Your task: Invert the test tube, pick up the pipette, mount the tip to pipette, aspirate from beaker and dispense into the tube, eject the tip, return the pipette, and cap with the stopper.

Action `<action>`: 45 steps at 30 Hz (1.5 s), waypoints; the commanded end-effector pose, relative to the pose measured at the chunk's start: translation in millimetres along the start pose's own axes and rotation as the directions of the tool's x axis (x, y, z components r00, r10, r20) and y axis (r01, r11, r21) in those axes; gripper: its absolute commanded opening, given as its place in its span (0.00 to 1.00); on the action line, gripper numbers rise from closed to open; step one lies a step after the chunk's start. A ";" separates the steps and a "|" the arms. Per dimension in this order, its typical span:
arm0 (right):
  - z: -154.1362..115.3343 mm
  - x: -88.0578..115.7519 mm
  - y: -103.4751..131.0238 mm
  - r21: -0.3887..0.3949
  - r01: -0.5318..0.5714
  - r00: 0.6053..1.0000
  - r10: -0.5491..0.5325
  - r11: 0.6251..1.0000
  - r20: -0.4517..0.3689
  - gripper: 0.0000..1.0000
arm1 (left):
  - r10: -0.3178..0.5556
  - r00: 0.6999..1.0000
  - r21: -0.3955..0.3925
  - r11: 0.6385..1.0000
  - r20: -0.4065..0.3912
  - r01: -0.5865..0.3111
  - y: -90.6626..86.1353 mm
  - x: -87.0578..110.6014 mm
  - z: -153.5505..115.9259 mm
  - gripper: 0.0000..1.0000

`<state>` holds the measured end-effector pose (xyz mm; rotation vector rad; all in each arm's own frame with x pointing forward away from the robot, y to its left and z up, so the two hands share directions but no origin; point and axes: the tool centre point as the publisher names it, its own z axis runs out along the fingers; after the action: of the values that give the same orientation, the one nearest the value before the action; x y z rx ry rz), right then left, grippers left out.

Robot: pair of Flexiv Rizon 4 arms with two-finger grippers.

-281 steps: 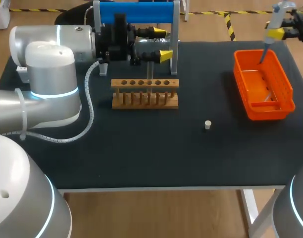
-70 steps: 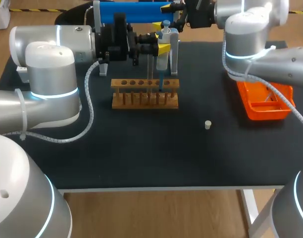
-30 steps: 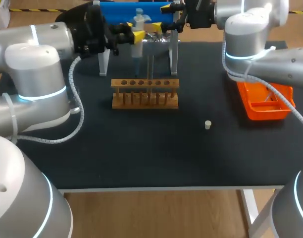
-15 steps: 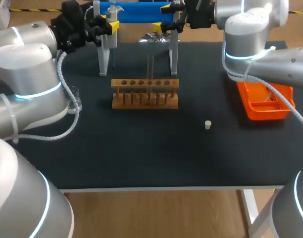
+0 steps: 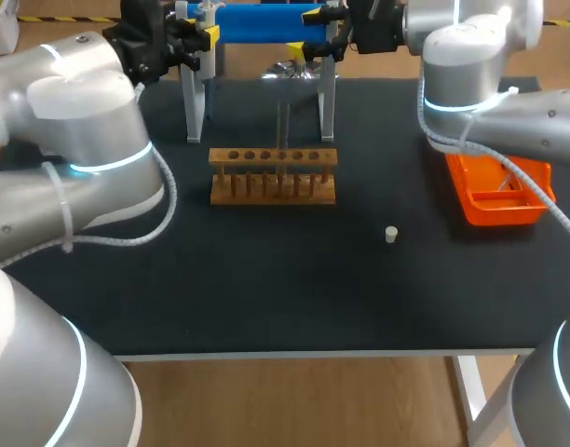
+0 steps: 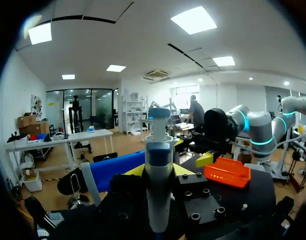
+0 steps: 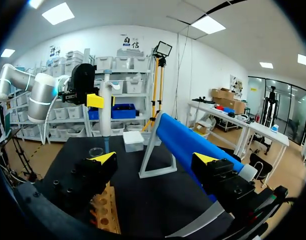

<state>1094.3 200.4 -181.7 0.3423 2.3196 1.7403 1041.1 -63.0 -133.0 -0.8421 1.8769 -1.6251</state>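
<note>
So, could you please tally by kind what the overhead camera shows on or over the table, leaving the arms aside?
Rack: 1
Basket: 1
Stopper: 1
Stand: 1
Tube: 1
Pipette, in the left tool: 1
Total: 6

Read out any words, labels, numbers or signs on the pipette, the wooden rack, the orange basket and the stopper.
No text on these things can be read.
pipette: the blue band on its body shows no figures that can be made out; too blurred to read.
wooden rack: no markings visible.
orange basket: no markings visible.
stopper: too small to tell.
</note>
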 end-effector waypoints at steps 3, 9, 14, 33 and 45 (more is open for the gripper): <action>-0.2 0.2 0.1 0.001 0.000 1.000 0.000 1.000 0.001 1.00 | -0.024 0.992 -0.009 1.000 0.128 0.026 1.5 -9.5 23.3 0.00; -0.2 0.2 0.1 0.001 0.000 1.000 0.000 1.000 0.001 1.00 | -0.053 0.978 -0.015 0.998 0.202 0.057 4.7 -23.3 34.1 0.00; -0.2 0.2 0.1 0.001 0.000 1.000 0.000 1.000 0.001 1.00 | -0.061 0.968 -0.034 0.997 0.244 0.071 7.7 -33.0 44.0 0.00; -0.2 0.2 0.1 0.001 0.000 1.000 0.000 1.000 0.001 1.00 | -0.082 0.927 -0.090 0.988 0.366 0.123 13.9 -59.9 64.3 0.00; -0.2 0.2 0.1 0.001 0.000 1.000 0.000 1.000 0.001 1.00 | -0.113 0.905 -0.092 0.982 0.410 0.164 22.3 -68.9 70.1 0.00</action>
<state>1094.3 200.4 -181.7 0.3423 2.3196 1.7402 1131.5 -52.7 -165.8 -1.2728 1.6732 -1.3085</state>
